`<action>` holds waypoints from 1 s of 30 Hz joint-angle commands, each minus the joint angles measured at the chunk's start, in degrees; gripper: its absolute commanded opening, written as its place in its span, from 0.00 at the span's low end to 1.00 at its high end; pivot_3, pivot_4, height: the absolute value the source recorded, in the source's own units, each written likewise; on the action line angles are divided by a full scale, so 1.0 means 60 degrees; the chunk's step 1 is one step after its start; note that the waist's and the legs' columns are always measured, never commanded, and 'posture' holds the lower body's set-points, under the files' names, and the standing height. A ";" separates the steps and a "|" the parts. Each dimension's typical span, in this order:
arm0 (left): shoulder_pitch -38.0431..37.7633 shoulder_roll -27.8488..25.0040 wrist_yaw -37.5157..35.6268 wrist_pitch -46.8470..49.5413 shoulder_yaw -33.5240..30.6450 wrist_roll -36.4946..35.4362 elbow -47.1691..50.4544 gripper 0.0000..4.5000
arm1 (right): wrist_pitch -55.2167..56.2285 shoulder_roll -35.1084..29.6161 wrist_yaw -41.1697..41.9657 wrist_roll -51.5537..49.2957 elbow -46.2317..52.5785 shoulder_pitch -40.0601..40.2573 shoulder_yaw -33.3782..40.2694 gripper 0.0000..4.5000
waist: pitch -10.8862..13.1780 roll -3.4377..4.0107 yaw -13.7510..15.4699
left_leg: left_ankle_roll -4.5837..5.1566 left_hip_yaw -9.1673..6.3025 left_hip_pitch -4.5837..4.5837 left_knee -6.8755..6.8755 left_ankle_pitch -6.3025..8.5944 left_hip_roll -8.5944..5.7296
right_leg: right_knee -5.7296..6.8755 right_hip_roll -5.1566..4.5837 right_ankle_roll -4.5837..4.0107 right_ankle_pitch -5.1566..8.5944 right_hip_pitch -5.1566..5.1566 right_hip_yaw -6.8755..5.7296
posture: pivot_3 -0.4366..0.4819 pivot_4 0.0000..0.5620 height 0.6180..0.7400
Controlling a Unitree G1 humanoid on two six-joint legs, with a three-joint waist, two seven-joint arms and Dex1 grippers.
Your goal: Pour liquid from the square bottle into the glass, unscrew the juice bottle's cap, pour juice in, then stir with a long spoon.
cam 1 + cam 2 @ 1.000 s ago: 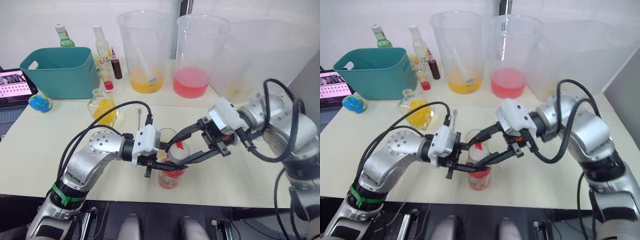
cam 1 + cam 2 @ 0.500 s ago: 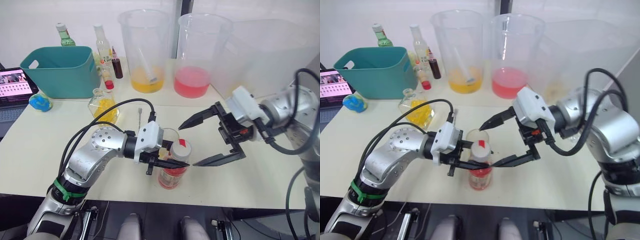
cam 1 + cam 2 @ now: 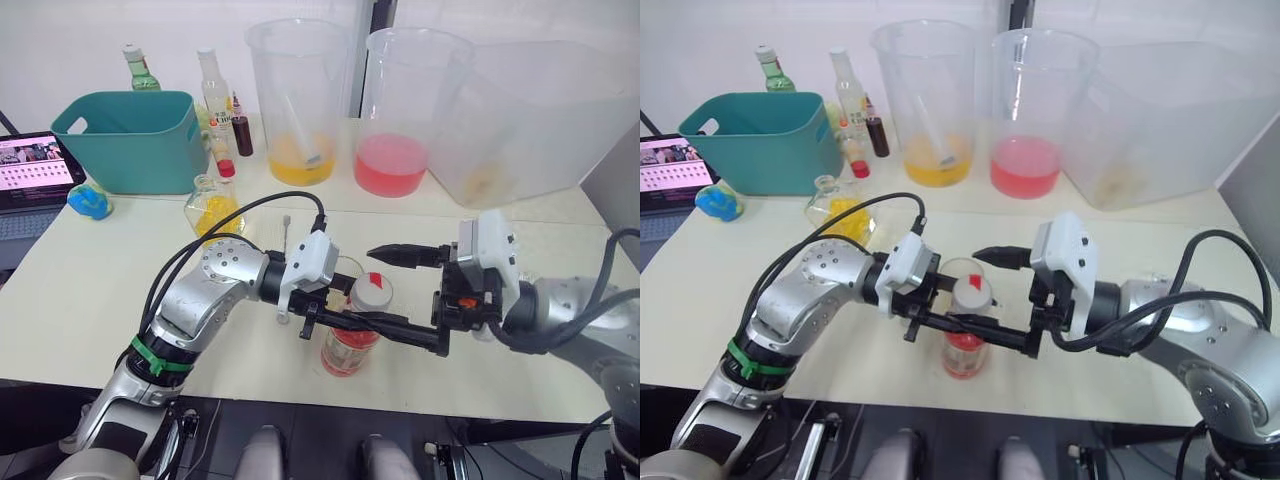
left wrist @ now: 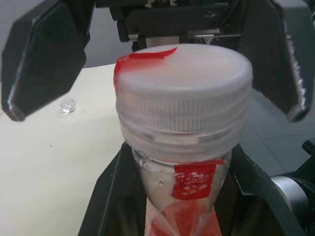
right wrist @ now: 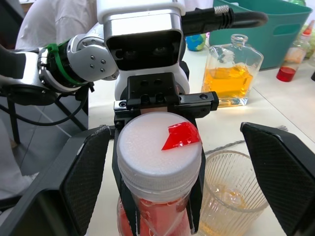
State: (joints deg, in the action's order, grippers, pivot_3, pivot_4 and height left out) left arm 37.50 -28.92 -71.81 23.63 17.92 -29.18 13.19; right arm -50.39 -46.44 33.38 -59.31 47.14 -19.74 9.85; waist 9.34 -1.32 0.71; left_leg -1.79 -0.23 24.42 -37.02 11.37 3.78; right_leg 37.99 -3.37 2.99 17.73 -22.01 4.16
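1. The left claw (image 3: 335, 318) is clamped on the neck of the juice bottle (image 3: 349, 350), its arm bent at the elbow and reaching in from the left.
2. The right claw (image 3: 397, 292) is spread wide, one finger either side of the juice bottle's cap (image 3: 370, 291) without touching it; its forearm comes in level from the right.
3. The juice bottle stands upright near the table's (image 3: 90, 290) near edge, cap up.
4. The glass (image 5: 231, 191) stands just behind it, the square bottle (image 3: 212, 208) farther left.
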 commanded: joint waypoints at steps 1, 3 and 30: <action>-0.0051 0.0052 -0.0024 -0.0091 0.0237 0.0370 -0.0149 0.28 | 0.0196 0.0026 -0.0538 -0.0249 0.0406 0.0136 0.0299 0.94 | 0.0000 0.0000 0.0003 | 0.0000 0.0000 0.0001 0.0000 0.0000 -0.0001 | -0.0001 0.0000 0.0000 0.0000 0.0000 0.0000 | 0.48 0.27 0.90; -0.0084 0.0055 -0.0017 -0.0110 0.0241 0.0400 -0.0155 0.28 | 0.0276 -0.0007 -0.0564 -0.0323 0.0423 0.0242 0.0278 0.81 | 0.0000 0.0000 0.0007 | 0.0000 0.0000 0.0002 -0.0001 0.0000 -0.0001 | -0.0002 -0.0001 0.0000 0.0000 0.0001 0.0000 | 0.48 0.27 0.90; -0.1375 -0.0849 0.1305 0.0406 -0.0450 0.0485 0.1292 0.28 | 0.3836 -0.0095 0.9772 0.3749 -0.6154 -0.5561 -0.4565 0.84 | 0.0000 0.0001 -0.0132 | 0.0000 -0.0002 -0.0018 -0.0003 0.0000 0.0013 | 0.0011 0.0008 -0.0003 0.0000 0.0005 -0.0005 | 0.48 0.27 0.90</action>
State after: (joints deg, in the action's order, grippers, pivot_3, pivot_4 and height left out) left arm 30.36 -32.38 -65.63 24.27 14.91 -28.90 21.96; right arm -28.13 -46.17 88.80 -36.69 10.94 -51.35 -17.93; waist 9.33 -1.31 -0.08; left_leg -1.79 -0.23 24.34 -37.05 11.37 3.84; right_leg 38.05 -3.34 2.98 17.72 -21.98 4.13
